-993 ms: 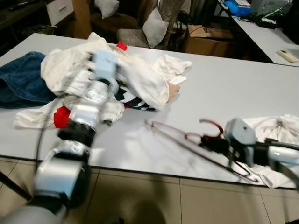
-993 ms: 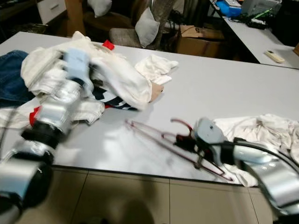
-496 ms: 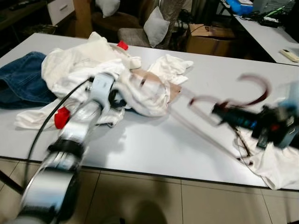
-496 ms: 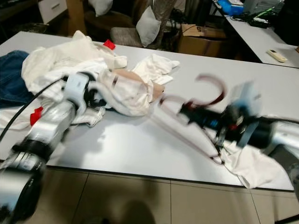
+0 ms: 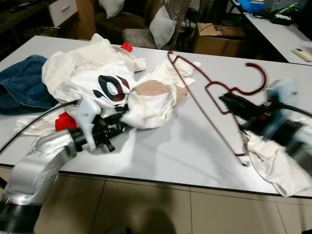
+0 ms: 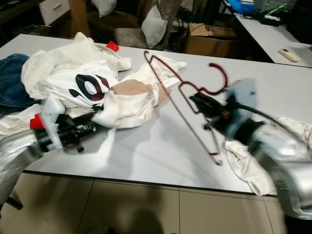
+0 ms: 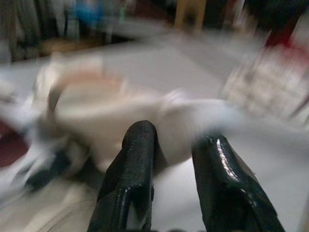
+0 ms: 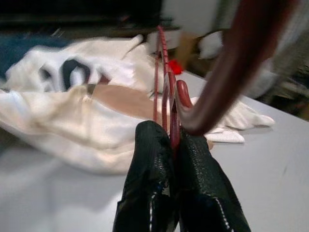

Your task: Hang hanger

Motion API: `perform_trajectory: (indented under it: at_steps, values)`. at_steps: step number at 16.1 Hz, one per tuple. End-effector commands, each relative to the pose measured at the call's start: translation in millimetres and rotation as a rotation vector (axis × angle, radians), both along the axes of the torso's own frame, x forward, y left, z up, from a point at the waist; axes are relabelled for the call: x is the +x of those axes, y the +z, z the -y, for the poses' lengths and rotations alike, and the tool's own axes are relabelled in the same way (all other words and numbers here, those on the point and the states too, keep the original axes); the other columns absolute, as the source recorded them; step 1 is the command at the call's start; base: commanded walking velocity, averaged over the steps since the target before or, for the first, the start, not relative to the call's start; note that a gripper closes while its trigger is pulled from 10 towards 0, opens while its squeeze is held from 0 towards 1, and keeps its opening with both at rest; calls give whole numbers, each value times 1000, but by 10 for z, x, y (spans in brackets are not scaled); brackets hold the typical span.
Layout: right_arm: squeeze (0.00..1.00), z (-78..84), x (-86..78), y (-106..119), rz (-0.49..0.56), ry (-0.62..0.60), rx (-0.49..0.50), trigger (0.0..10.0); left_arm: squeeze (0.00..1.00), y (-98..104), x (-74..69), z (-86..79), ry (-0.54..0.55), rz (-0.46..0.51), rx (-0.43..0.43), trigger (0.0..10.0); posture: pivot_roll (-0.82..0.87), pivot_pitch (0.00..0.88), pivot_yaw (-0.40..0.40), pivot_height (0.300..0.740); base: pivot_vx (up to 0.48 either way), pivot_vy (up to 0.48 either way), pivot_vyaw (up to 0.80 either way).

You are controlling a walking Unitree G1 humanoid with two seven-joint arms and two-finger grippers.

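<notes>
In the left eye view the right gripper [image 5: 229,101] pinches the dark red hanger [image 5: 214,90] at its neck and holds it above the white table [image 5: 170,146]; a second ago the hanger lay flat near the table's front edge, half a second ago it was coming up, and now it hangs tilted in the air, hook toward the far right, one long arm pointing at the clothes pile [image 5: 97,73]; its lower corner dips toward the table beside the white cloth [image 5: 278,161], whether touching I cannot tell. The left gripper [image 5: 119,127], which was reaching over the pile, has drawn back low, its tips at the edge of a white shirt [image 5: 146,105].

In the left wrist view, badly blurred, the left fingers [image 7: 130,179] stand spread, the pale shirt beyond them, nothing held.

In the right wrist view the right fingers [image 8: 149,193] are pressed together on the hanger's wires below the hook.

The lift looks done and the grasp secure; the hanger seems ready for a garment or a rail.
</notes>
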State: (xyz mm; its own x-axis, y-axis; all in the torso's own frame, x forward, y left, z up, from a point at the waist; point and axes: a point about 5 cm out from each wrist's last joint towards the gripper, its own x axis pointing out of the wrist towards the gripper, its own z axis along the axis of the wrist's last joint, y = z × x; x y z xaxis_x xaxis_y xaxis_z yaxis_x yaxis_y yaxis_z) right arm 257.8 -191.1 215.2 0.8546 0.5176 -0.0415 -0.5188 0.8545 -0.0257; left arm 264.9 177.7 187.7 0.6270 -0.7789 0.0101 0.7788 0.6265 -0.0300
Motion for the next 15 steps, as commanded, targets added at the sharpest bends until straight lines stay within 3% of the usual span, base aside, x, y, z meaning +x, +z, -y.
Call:
perform_trajectory:
  at_steps: [1, 2, 4, 5, 6, 7, 8, 11, 15]
  values:
    - [0, 7, 27, 19, 1, -61, -10, 10000, 1000, 209, -43, 33, -20, 59, -72, 10000, -69, 0, -61, 740, 0, 0, 0]
    - [0, -23, 65, -28, -3, -163, 58, 10000, 1000, 328, -76, 68, 5, 87, -176, 10000, -62, 0, -71, 740, 0, 0, 0]
    - [0, -177, 65, -234, -46, -247, 41, 10000, 1000, 252, -31, 101, 190, 67, -150, 10000, -59, 0, -71, 740, 0, 0, 0]
    - [0, -234, 56, -278, -52, -274, 39, 10000, 792, 151, -28, 126, 220, 73, 26, 10000, -53, 0, -82, 740, 0, 0, 0]
    - [0, -264, 58, -303, -53, -303, 39, 10000, 275, 100, -40, 157, 222, 84, 102, 10000, -51, 0, -80, 740, 0, 0, 0]
    - [0, -280, 69, -316, -47, -331, 27, 10000, 12, 92, -28, 183, 248, 84, 71, 10000, -50, 0, -76, 740, 0, 0, 0]
    - [0, -280, 75, -322, -40, -357, 24, 10000, 0, 64, 36, 182, 347, 77, 15, 10000, -53, 0, -67, 740, 0, 0, -775]
    - [0, -191, 67, -291, -14, -419, 12, 10000, 0, -147, 84, 194, 524, 62, 10, 10000, -74, 0, -58, 740, 0, 0, -769]
    - [0, -249, 4, -378, -21, -408, -20, 10000, 0, -345, 12, 149, 600, 23, 74, 10000, -79, 0, -74, 740, 0, -165, -191]
